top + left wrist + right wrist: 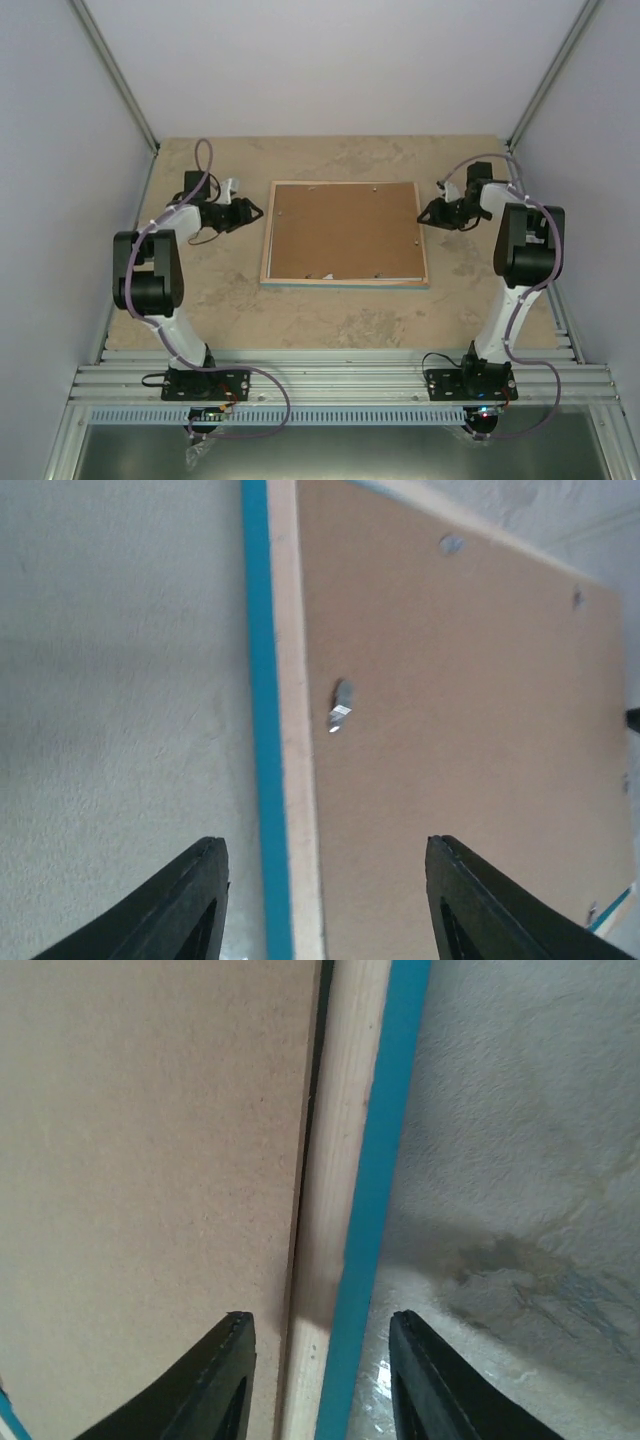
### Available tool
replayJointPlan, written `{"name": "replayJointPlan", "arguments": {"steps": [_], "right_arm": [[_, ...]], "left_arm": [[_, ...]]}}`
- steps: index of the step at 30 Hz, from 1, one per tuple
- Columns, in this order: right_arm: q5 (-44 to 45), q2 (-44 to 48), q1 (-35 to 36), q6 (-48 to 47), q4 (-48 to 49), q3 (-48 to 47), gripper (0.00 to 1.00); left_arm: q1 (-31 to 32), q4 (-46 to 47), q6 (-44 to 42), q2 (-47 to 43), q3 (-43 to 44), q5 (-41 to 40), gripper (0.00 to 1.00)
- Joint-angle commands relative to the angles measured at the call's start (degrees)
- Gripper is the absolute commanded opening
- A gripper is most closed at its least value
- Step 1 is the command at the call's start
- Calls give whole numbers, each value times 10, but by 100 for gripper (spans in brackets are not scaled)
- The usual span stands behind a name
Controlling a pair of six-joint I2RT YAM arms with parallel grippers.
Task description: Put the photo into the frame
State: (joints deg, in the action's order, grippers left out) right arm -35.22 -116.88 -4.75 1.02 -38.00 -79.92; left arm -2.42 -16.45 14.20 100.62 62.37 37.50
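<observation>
The frame [267, 243] lies face down in the middle of the table, its bare wood rim up and its turquoise edge showing. The brown backing board [343, 232] fills it. The photo is hidden. My left gripper [252, 212] is open at the frame's left rim; in the left wrist view its jaws straddle the rim [290, 780], with the gripper [325, 852] above it. My right gripper [428, 212] is open at the right rim; in the right wrist view [320, 1320] its jaws straddle the wood and turquoise rim [345, 1210]. Neither holds anything.
Small metal tabs [340, 705] sit along the backing board's edges. Grey walls enclose the table on three sides. Bare marbled tabletop [340, 315] lies around the frame.
</observation>
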Motion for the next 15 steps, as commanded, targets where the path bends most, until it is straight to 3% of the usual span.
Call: {"name": "replayJointPlan", "arguments": {"steps": [1,7,15], "right_arm": [[5,-12,3,-4,58,19,36],[-1,-35,16,-3,72,45,24],[28,-37,41,-7,79,84,25]], "left_arm": [[-1,-29,-49,43,13,22,53],[7,-41,-74,76,15,32,38],[41,-69,-111,82,1,38,24]]}}
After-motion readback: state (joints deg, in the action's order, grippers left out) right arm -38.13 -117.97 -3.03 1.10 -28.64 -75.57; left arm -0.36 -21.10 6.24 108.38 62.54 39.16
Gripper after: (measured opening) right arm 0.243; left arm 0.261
